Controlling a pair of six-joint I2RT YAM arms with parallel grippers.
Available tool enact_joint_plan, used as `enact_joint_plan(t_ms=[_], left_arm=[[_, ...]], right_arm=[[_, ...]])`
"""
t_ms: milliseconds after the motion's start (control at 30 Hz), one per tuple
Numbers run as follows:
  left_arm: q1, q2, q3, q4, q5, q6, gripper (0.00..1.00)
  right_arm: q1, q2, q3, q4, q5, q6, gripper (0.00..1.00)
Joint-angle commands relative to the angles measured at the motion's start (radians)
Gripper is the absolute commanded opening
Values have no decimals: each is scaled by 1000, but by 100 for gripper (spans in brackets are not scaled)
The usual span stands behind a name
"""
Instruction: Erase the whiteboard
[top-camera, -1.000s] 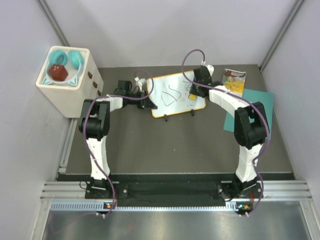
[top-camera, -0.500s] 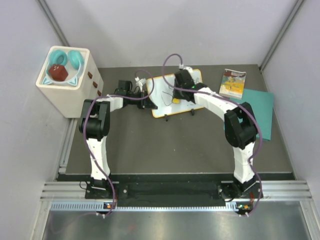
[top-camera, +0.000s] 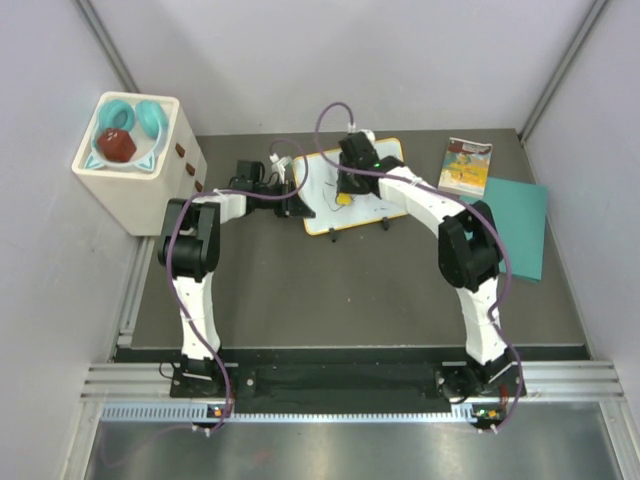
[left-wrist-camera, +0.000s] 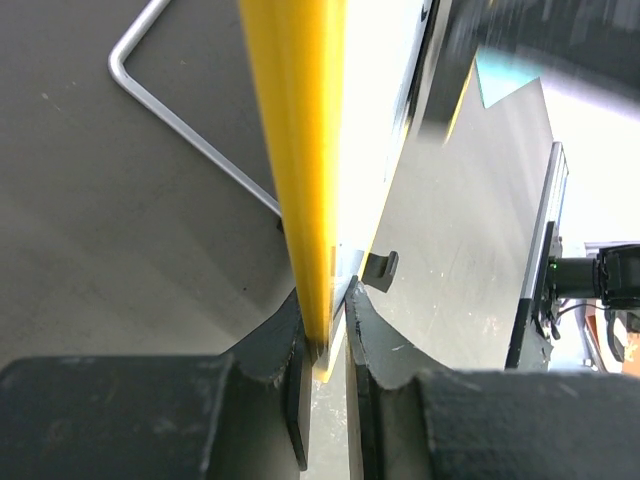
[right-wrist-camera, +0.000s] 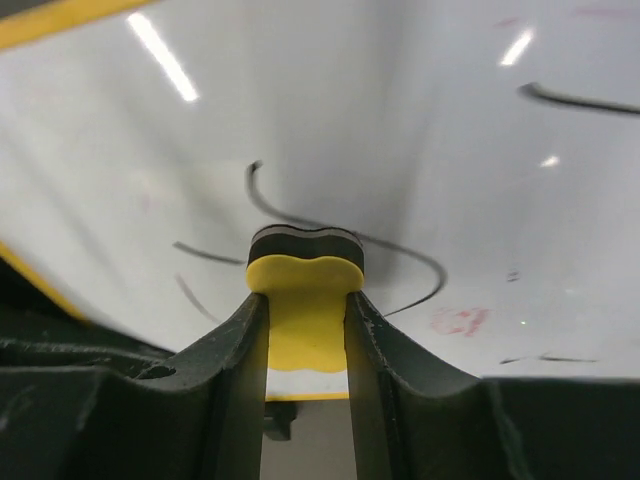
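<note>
The whiteboard (top-camera: 362, 205), white with an orange-yellow rim and black scribbles, stands at the table's back middle. My left gripper (top-camera: 297, 200) is shut on its left rim; the left wrist view shows the yellow rim (left-wrist-camera: 300, 150) pinched between the fingers. My right gripper (top-camera: 350, 185) is shut on a yellow eraser (right-wrist-camera: 305, 300) with a black felt face. The eraser presses on the whiteboard's face (right-wrist-camera: 400, 120) over black scribbles near its left middle.
A white box (top-camera: 135, 150) with teal and red things stands at the back left. A small picture book (top-camera: 467, 165) and a teal sheet (top-camera: 525, 225) lie at the back right. Grey walls enclose the table.
My right gripper has swept the eraser leftward across the board from its right end to left of centre. Some scribbles on the right part remain. The left arm has not moved.
</note>
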Motion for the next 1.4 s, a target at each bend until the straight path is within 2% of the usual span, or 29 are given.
enact_joint_plan(t_ms=[0, 100, 267, 467, 667, 867, 967, 1167, 1367], left_arm=[[-6, 44, -33, -84, -292, 58, 0], [-8, 43, -34, -84, -292, 58, 0], [-8, 44, -33, -86, -294, 59, 0], [-8, 44, -30, -87, -294, 59, 0], [-9, 44, -31, -89, -297, 58, 0], [-8, 41, -33, -89, -297, 59, 0], [-8, 43, -31, -89, -297, 59, 0], [-9, 44, -31, -89, -298, 59, 0], [-9, 43, -31, -89, -299, 59, 0]], right_arm=[[-166, 31, 5, -14, 63, -21, 0], [-210, 13, -41, -5, 57, -33, 0], [-198, -16, -102, 34, 0, -47, 0], [-89, -18, -140, 58, -14, -25, 0], [1, 31, -110, 61, -50, 41, 0], [35, 50, -110, 58, -49, 61, 0], [25, 46, -136, 40, 8, 59, 0], [-132, -12, -277, 123, -64, 81, 0], [-258, -33, -312, 117, -46, 55, 0]])
